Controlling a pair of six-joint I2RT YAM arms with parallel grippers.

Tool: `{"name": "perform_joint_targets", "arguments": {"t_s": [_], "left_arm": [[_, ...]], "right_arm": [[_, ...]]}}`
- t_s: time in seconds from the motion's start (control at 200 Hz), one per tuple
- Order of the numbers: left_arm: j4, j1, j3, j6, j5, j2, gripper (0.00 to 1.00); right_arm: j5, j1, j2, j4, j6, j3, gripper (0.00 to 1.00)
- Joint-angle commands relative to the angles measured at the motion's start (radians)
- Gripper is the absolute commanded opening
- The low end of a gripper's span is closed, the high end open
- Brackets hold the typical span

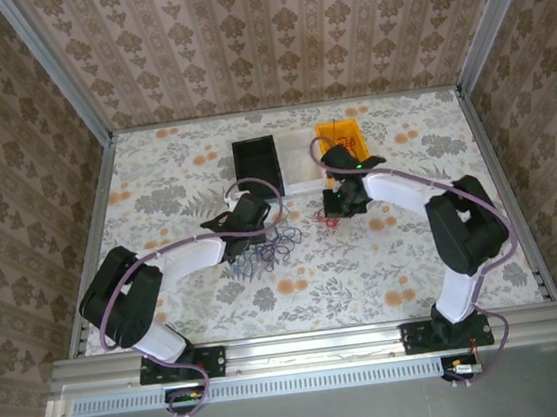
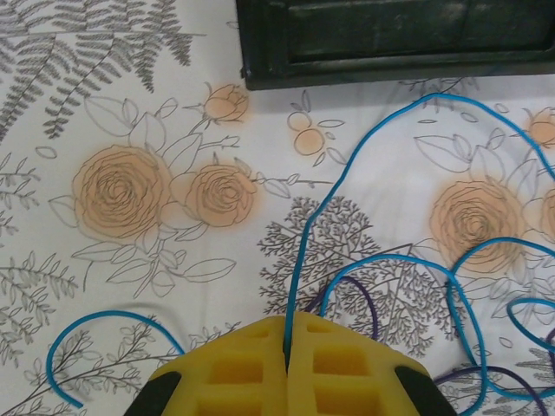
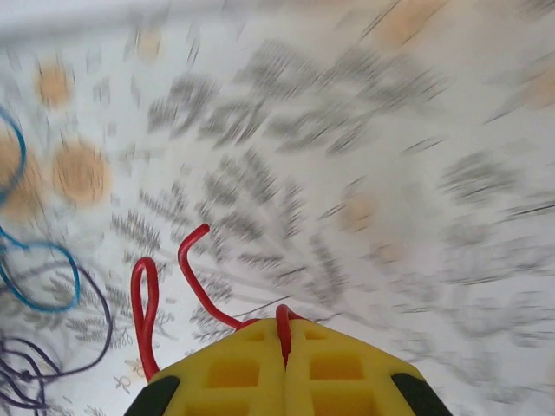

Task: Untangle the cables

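Observation:
The cables lie as a loose tangle of blue and dark purple loops [image 1: 269, 249] on the flowered cloth at the table's middle. My left gripper [image 2: 286, 328] is shut on a blue cable [image 2: 310, 225], which rises from between the yellow fingers and arcs right. A purple cable [image 2: 371, 305] loops just beyond the pads. My right gripper [image 3: 284, 329] is shut on a red cable [image 3: 192, 276], whose curled free end hangs off to the left. In the top view the red cable [image 1: 329, 220] sits apart from the tangle, at the right gripper [image 1: 332, 209].
A black bin [image 1: 256, 164], a pale bin [image 1: 301, 163] and an orange bin [image 1: 342, 141] stand in a row at the back. The black bin's wall [image 2: 390, 65] is close ahead of the left gripper. More blue and purple loops [image 3: 48, 290] lie left of the right gripper.

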Motion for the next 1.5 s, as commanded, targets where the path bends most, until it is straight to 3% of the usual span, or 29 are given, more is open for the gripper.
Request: {"name": "perform_joint_targets", "arguments": {"t_s": [0.0,0.295,0.335,0.415,0.48,0.59,0.735,0.91,1.05,1.22,1.495], "left_arm": [[-0.036,0.008,0.008,-0.035,-0.034,-0.003,0.00],[-0.030,0.009,0.000,-0.044,-0.021,-0.008,0.00],[-0.029,0.009,0.001,-0.040,-0.021,-0.011,0.00],[-0.033,0.009,0.005,-0.029,-0.020,-0.016,0.00],[-0.038,0.009,0.009,-0.020,-0.023,-0.019,0.00],[-0.039,0.013,0.013,-0.016,-0.028,-0.021,0.00],[-0.026,0.018,0.012,-0.028,-0.034,-0.017,0.00],[0.003,0.025,0.004,-0.044,-0.028,-0.005,0.00],[0.004,0.027,0.000,-0.058,-0.030,0.002,0.00],[0.028,0.027,-0.029,-0.086,-0.020,-0.015,0.00],[0.010,0.021,-0.050,-0.100,-0.008,-0.037,0.00]], "right_arm": [[0.040,-0.080,-0.060,-0.042,-0.024,0.068,0.05],[0.082,-0.203,0.255,-0.158,-0.065,0.598,0.11],[0.092,-0.211,0.292,-0.168,-0.057,0.663,0.16],[0.113,-0.219,0.335,-0.181,-0.038,0.752,0.39],[0.123,-0.221,0.335,-0.178,-0.031,0.784,0.48],[0.108,-0.217,0.266,-0.120,-0.015,0.719,0.49],[0.065,-0.183,0.105,-0.009,-0.001,0.481,0.49],[-0.032,-0.037,-0.052,0.098,-0.013,0.170,0.49],[-0.108,0.108,-0.069,0.162,0.000,-0.011,0.49],[-0.112,0.224,0.017,0.197,-0.002,-0.008,0.50],[-0.164,0.238,0.184,0.175,-0.022,0.138,0.50]]}}
